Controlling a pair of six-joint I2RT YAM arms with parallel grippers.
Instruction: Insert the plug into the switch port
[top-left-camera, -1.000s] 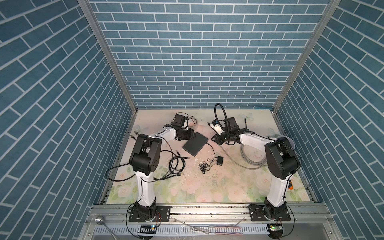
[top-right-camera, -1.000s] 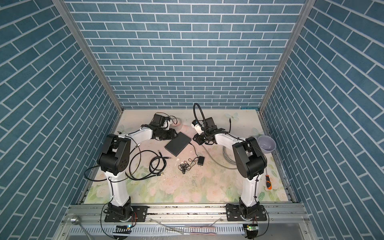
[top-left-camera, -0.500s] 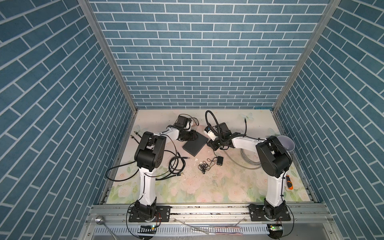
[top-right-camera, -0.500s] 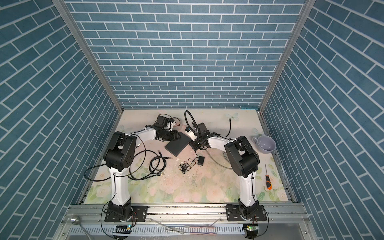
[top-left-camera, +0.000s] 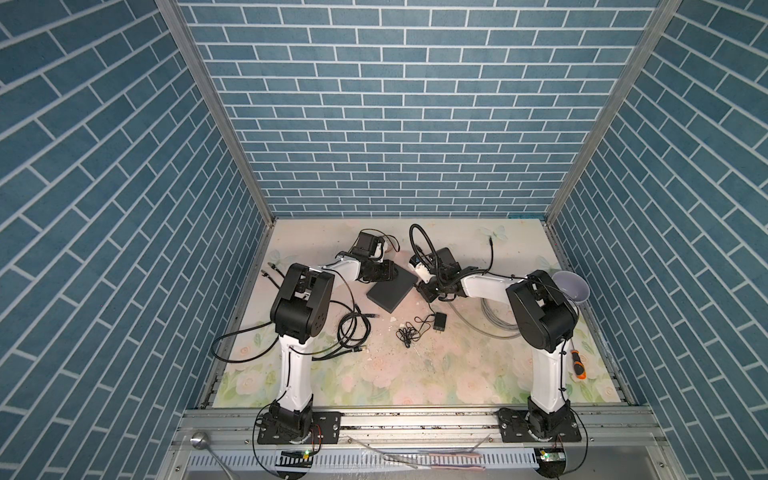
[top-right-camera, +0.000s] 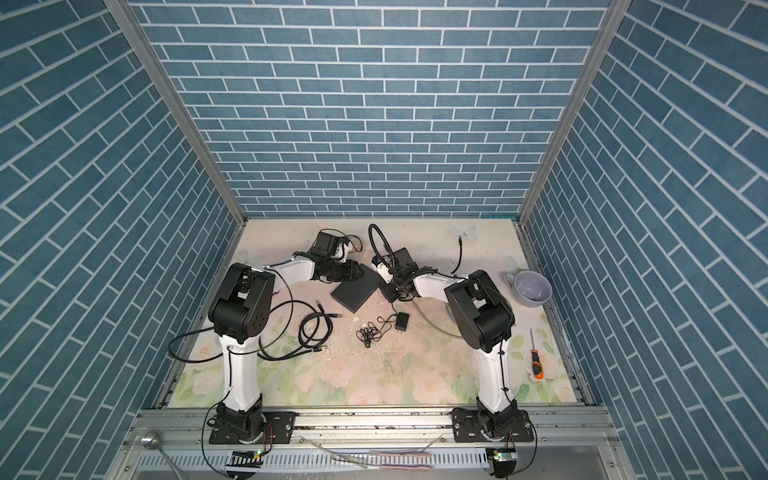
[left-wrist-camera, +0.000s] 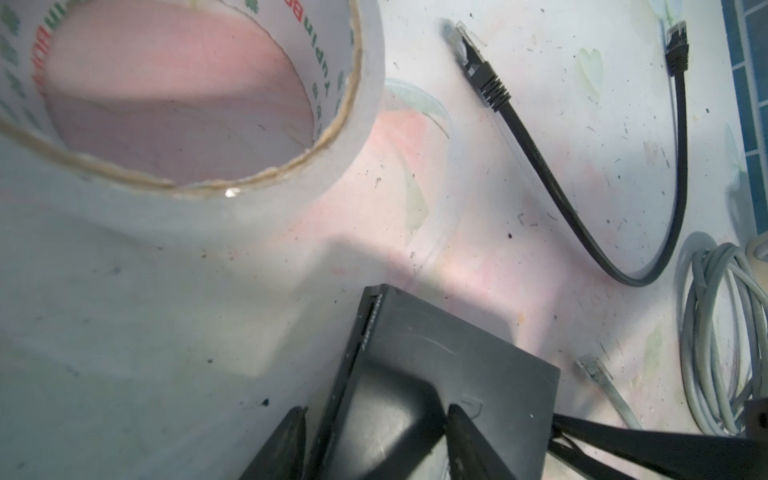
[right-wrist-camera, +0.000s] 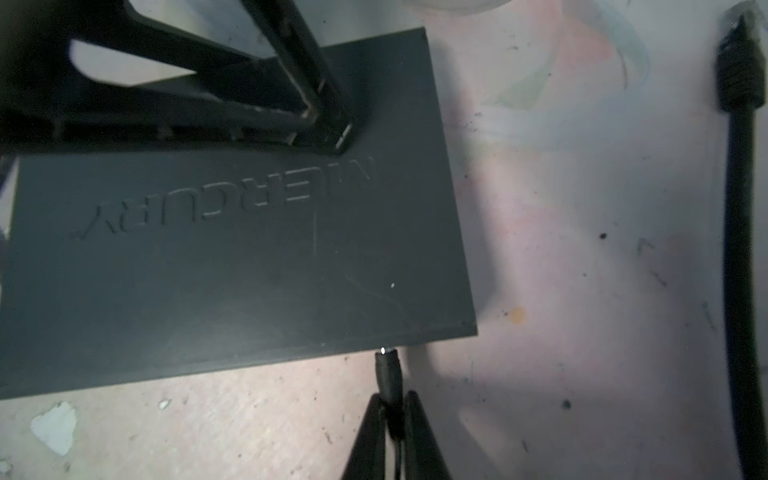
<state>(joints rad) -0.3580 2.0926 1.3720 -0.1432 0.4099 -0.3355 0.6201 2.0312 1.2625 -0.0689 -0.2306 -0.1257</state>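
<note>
right fingers (right-wrist-camera: 368, 440) are pinched narrow on the back end of the plug (right-wrist-camera: 387, 372). it sticks straight out past their tips, and its shiny tip sits right at the near edge of the switch (right-wrist-camera: 232, 257). i can't tell if the tip has entered a port or is only touching the edge, since the socket itself is hidden from above.

left fingers (left-wrist-camera: 286, 440) stand about half apart over a far corner of the switch, one just beside its side edge and one over its top. i can't tell whether they actually pinch it or only steady it.

handling guess: the plug is a tiny, light, stiff barrel on a thin floppy cord (top-left-camera: 409, 334), so the cord gives no push at all — the force has to go through the moulded body. the grip is far back on that body, so i'd expect the plug to pivot if it meets the port off-axis; a hold closer to the metal tip would be firmer.

the switch looks like light, smooth plastic lying flat on the table (right-wrist-camera: 582, 249) — it will probably slide away from the right fingers unless it's braced from the opposite side.
</note>
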